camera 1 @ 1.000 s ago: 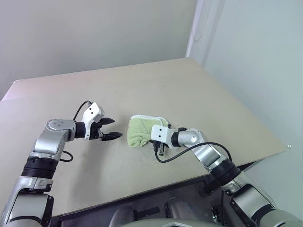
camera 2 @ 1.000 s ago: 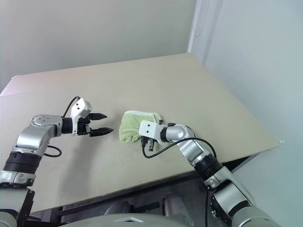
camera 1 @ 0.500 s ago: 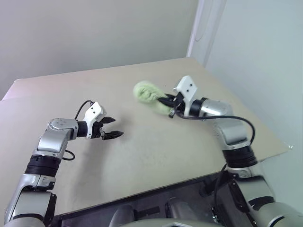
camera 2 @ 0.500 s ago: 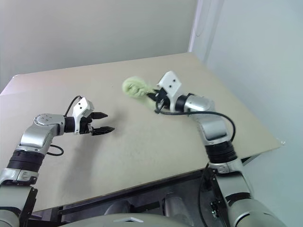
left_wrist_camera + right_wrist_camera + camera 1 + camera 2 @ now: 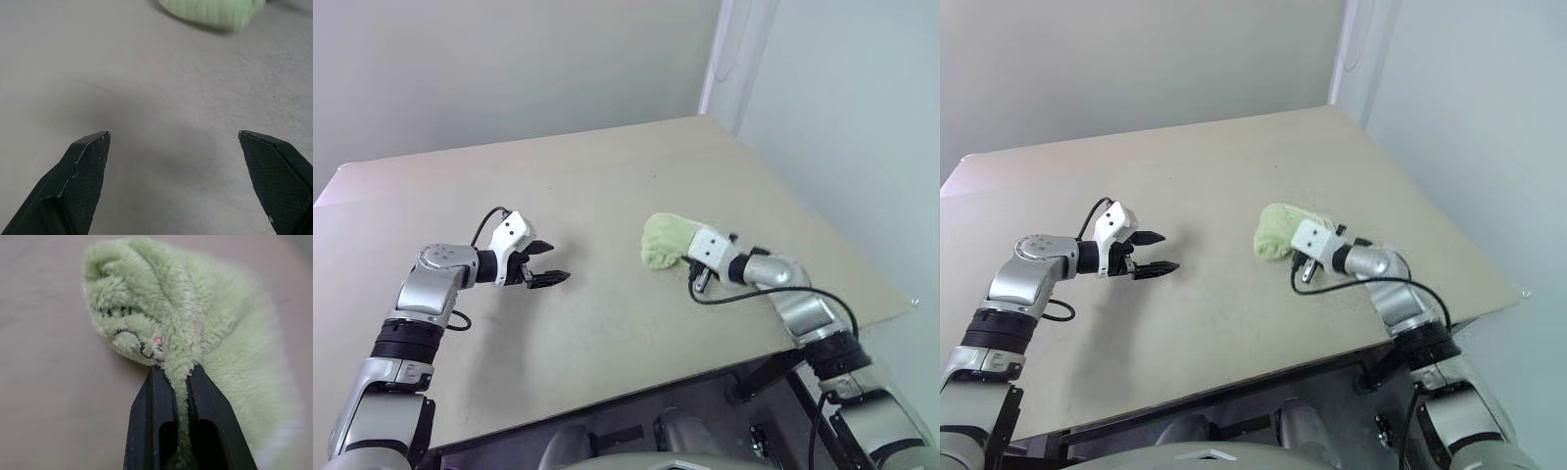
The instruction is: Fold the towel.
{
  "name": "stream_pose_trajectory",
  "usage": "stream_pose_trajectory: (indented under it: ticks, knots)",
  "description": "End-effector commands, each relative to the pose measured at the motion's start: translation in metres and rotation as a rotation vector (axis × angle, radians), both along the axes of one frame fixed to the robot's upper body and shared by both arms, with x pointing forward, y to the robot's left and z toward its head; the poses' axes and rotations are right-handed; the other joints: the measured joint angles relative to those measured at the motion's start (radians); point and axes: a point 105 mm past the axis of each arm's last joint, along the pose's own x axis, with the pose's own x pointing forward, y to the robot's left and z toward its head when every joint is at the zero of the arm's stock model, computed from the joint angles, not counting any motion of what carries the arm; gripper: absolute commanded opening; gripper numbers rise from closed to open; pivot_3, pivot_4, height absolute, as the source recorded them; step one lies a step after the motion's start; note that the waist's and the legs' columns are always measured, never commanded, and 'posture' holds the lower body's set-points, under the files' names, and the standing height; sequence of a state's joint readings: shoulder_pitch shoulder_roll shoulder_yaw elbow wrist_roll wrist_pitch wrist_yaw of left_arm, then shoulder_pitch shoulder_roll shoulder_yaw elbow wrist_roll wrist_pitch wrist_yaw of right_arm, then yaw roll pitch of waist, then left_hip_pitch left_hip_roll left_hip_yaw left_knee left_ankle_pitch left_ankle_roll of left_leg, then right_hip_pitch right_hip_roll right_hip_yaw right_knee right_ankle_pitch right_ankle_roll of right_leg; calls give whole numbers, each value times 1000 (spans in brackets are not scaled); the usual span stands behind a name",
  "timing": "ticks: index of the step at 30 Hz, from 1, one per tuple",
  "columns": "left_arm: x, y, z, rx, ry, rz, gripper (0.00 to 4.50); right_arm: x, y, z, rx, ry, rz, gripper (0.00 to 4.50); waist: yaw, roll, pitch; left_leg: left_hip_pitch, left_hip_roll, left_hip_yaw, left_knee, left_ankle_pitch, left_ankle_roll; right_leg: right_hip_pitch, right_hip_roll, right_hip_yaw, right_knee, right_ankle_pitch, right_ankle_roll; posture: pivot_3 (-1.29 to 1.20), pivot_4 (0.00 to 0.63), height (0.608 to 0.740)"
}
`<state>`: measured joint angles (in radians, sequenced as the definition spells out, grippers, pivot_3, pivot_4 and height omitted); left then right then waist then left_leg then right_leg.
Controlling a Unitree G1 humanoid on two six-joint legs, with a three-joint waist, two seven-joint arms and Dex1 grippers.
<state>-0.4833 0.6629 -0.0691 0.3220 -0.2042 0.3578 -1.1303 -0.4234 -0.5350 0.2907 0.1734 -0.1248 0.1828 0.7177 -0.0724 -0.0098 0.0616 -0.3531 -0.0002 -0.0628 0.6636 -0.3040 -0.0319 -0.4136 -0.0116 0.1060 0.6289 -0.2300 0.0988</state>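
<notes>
Both eye views look forward and down from the head over the tabletop [image 5: 607, 186], sharing both arms and the towel [image 5: 663, 241]. The left wrist view sits low, facing the towel [image 5: 215, 10] from afar; the right wrist view is close against it.

right claw [image 5: 178, 374] pinching bunched towel [image 5: 205, 333]

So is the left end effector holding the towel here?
No, the left end effector is open over bare table, apart from the towel.

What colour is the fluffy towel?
The fluffy terry towel is light yellow-green, clearest in the right wrist view.
</notes>
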Motion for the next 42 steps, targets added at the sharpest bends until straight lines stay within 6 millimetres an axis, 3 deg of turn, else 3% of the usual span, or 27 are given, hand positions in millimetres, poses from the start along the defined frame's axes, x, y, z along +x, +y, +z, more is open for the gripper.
stream_pose_trajectory:
  ticks: [1, 2, 6, 12, 15, 18, 23, 30, 33, 35, 39, 42]
  knots:
    - [5, 0, 12, 18, -49, -17, 4423, 1, 7, 18, 40, -54, 18, 12, 1, 0, 0, 0, 0, 0, 0, 0, 0, 0, 0, 0, 0, 0, 0, 0, 0, 740]
    - [5, 0, 12, 20, -49, -17, 4423, 1, 6, 17, 49, -50, 3, 594, 1, 0, 0, 1, 0, 0, 0, 0, 0, 1, 0, 0, 0, 0, 0, 0, 0, 740]
    - [5, 0, 12, 19, -48, -22, 4423, -3, 5, 19, 91, -24, 8, 1938, 2, 0, 0, 2, 0, 0, 0, 0, 0, 1, 0, 0, 1, 0, 0, 0, 0, 740]
    - [7, 7, 23, -75, -29, 17, 4423, 2, 6, 87, 578, 52, -60, 4109, 0, 0, 0, 1, 0, -1, 0, 0, 0, 1, 0, 0, 1, 0, 0, 0, 0, 740]
    - [8, 9, 27, -115, -31, 42, 4423, 13, 5, 106, 745, 83, -117, 4109, 1, 0, 0, 2, 0, -1, 0, 0, 0, 1, 1, -1, 2, 0, 0, 0, 0, 740]
    - [7, 9, 26, -110, -29, 43, 4423, 31, 4, 98, 762, 108, -207, 4109, 1, 0, 0, 3, 0, -2, 0, 0, 0, 2, 1, -1, 2, 0, 0, 0, 0, 740]
    - [1, 3, 20, -94, -26, 28, 4423, 50, 13, 50, 649, 138, -294, 4109, 0, 0, 0, 3, 0, -1, 0, 0, 0, 2, 0, -1, 1, 1, 0, 0, 0, 740]
    - [-2, 8, 20, -85, -24, 52, 4423, 46, 27, -32, 505, 230, -356, 4109, -9, 0, 0, 0, 0, -1, -1, 0, 0, -1, 0, -1, 1, 5, 0, 0, 0, 740]
    - [-1, 11, 24, -84, -28, 57, 4423, 44, 27, -53, 414, 221, -368, 4109, -27, -2, -1, 7, 0, -1, -1, 0, 0, 6, 0, -1, 1, 4, 0, 0, 0, 740]
    - [0, 15, 26, -79, -33, 68, 4423, 47, 28, -47, 444, 206, -359, 4109, -34, -2, -1, 16, 0, -1, -1, 0, 0, 16, 0, -1, 0, 0, 0, 0, 0, 740]
    - [3, 26, 30, -72, -41, 98, 4423, 58, 31, -10, 558, 129, -339, 4109, -36, -1, -1, 21, 0, -3, 0, 0, 0, 20, 0, -1, 1, 0, 0, 0, 0, 740]
    - [5, 31, 37, -98, -52, 127, 4423, 47, 35, 76, 802, 77, -143, 4109, -33, 1, 1, 15, 0, -4, 0, 0, 0, 15, 1, -1, 2, 0, 0, 0, 0, 740]
